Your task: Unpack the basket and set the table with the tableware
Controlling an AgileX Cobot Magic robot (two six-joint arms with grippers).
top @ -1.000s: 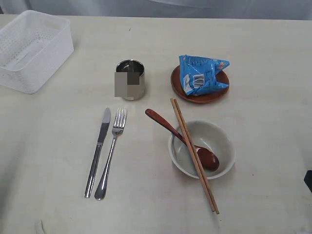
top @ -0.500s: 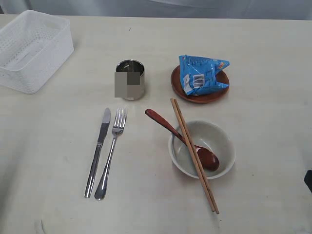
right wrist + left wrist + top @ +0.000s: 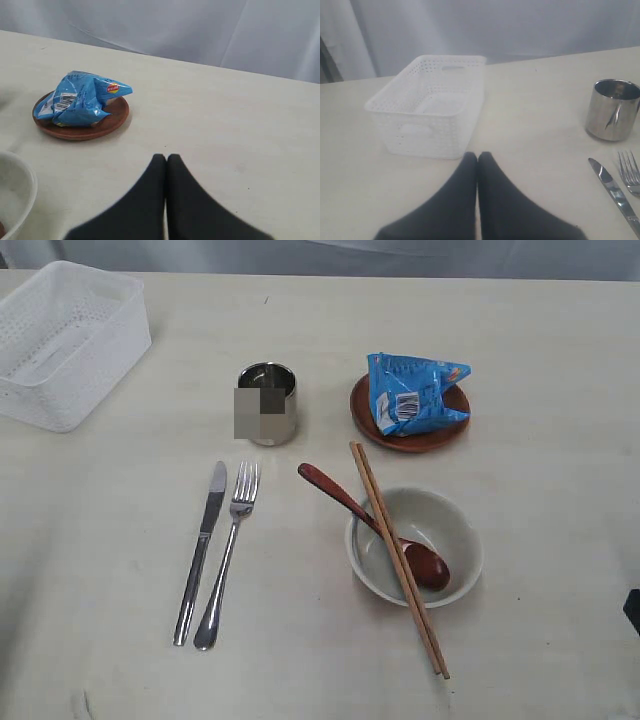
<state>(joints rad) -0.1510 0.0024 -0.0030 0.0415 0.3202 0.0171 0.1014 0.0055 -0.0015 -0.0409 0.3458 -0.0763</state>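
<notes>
Packet print: the blue snack packet [image 3: 415, 392] carries a white barcode panel; a small red-and-yellow logo shows in the right wrist view, too small to read.
Cup marking: the front of the steel cup [image 3: 266, 378] is blurred in the exterior view; nothing legible.
Basket: white basket [image 3: 95, 380], small-holed lattice walls, cut-out handles; far left on the table [image 3: 540, 360].
Plate: round brown plate [image 3: 405, 444], far right of centre, under the packet.
Cup position: upright, left of the plate, apart from it.
Knife and fork: steel knife [image 3: 200, 552] and fork [image 3: 226, 558] side by side, near left of centre; knife on the left.
Bowl: pale grey-green bowl [image 3: 445, 525], near right.
Spoon: red-brown spoon [image 3: 340, 495], head inside the bowl, handle out over the rim toward far left.
Chopsticks: wooden pair [image 3: 400, 562] lying across the bowl, far tips close to the plate.
Left gripper [image 3: 477, 157]: fingers pressed together, nothing between them; well above the table, pointing at the basket's near wall, apart from it.
Right gripper [image 3: 166, 159]: fingers pressed together, nothing held; over bare table, well apart from the plate.
</notes>
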